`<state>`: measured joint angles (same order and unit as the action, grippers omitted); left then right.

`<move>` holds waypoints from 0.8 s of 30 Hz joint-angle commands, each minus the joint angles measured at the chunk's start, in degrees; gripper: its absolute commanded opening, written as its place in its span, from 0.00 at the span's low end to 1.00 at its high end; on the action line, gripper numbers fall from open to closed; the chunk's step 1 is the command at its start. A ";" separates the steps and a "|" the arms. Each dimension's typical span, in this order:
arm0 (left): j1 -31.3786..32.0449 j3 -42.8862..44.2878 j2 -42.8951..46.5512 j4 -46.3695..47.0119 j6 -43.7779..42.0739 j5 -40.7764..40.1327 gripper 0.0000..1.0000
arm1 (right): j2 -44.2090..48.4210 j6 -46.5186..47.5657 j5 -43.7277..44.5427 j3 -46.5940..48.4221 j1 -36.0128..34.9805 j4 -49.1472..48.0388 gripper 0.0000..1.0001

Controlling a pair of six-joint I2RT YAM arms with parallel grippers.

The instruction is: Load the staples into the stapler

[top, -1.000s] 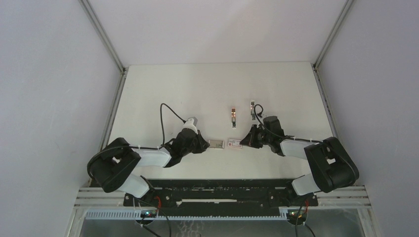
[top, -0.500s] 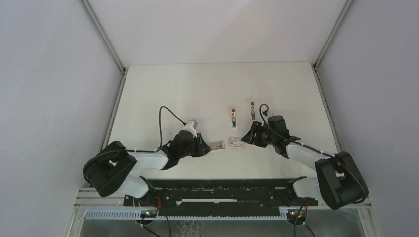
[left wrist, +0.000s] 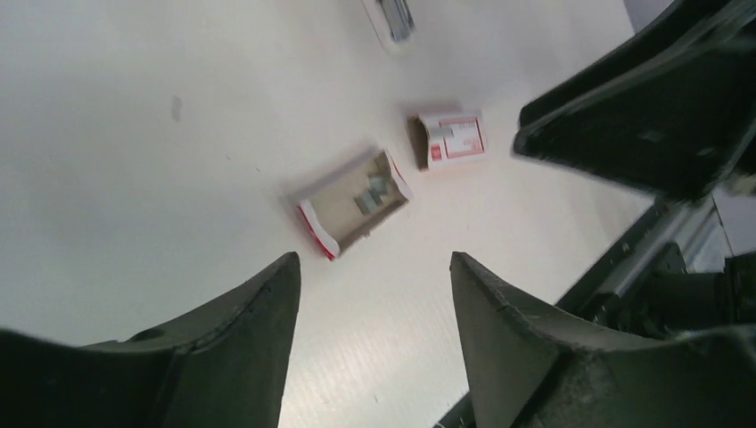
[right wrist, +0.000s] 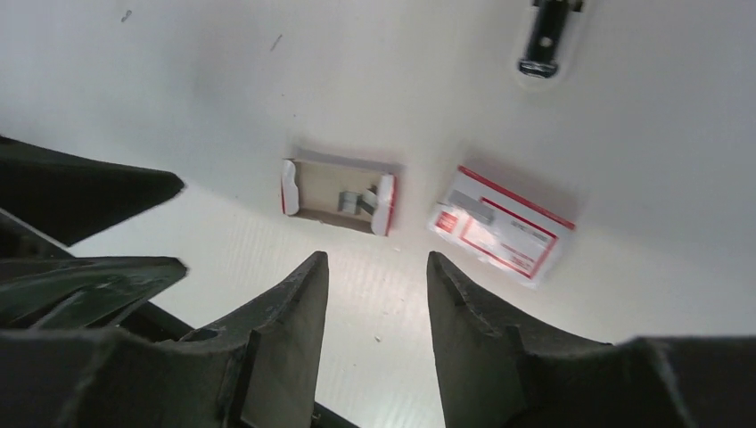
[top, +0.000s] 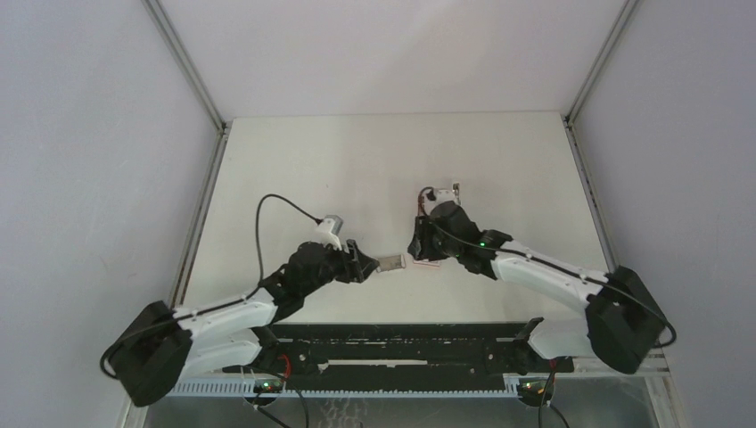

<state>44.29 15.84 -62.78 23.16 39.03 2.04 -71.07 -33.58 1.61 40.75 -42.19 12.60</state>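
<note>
The slide-out tray [left wrist: 355,203] lies on the white table [top: 357,169], a short grey strip of staples [left wrist: 374,192] inside it. Just right of the tray lies the red-and-white carton sleeve [right wrist: 504,223], apart from it. My left gripper [left wrist: 373,259] hangs open just left of the tray [top: 391,262], with nothing between its fingers. Above the tray and sleeve my right gripper [right wrist: 376,257] is open and empty too; the staples [right wrist: 355,202] show beyond its tips. A mini stapler [right wrist: 546,36] lies further back, and my right wrist partly covers it in the top view.
The right arm's black body [left wrist: 651,98] crowds the right side of the left wrist view. The left gripper's fingers [right wrist: 80,241] show at the left of the right wrist view. The black rail [top: 392,343] runs along the near table edge.
Both grippers have opened, letting go of the tray and the sleeve, which lie where they were. The right arm has risen and shifted slightly left over the sleeve; the left has risen too.
</note>
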 commanded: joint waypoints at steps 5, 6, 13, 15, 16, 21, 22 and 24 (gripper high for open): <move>-2.17 -2.12 17.61 -10.95 -7.82 -12.66 0.75 | -15.55 -3.29 8.92 13.17 -8.89 5.29 0.43; -2.19 -1.45 18.75 -12.60 -9.30 -12.84 0.76 | -17.20 -3.70 9.21 14.20 -9.48 5.52 0.42; -2.19 0.32 21.29 -20.35 -15.81 -17.96 0.77 | -26.52 -5.46 12.82 22.54 -12.42 10.93 0.40; -2.28 -0.15 21.98 -20.16 -15.48 -17.16 0.76 | -28.06 -6.01 13.92 23.86 -12.99 12.28 0.40; -2.28 -0.15 22.46 -20.29 -15.67 -16.88 0.77 | -28.61 -6.27 14.22 24.12 -13.20 12.53 0.39; -2.28 -0.43 24.31 -20.98 -15.82 -17.75 0.77 | -30.19 -6.34 14.33 25.12 -13.35 12.55 0.39; -2.28 -0.48 24.52 -21.18 -15.88 -18.04 0.77 | -30.49 -6.20 14.49 25.38 -13.35 12.67 0.38; -2.28 -0.46 24.70 -21.47 -16.00 -18.45 0.77 | -31.05 -5.89 14.80 25.98 -13.32 13.00 0.38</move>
<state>42.28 14.96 -39.11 1.91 24.75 -14.74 -101.58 -38.79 14.28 63.57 -55.13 24.64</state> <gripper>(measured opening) 0.767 0.384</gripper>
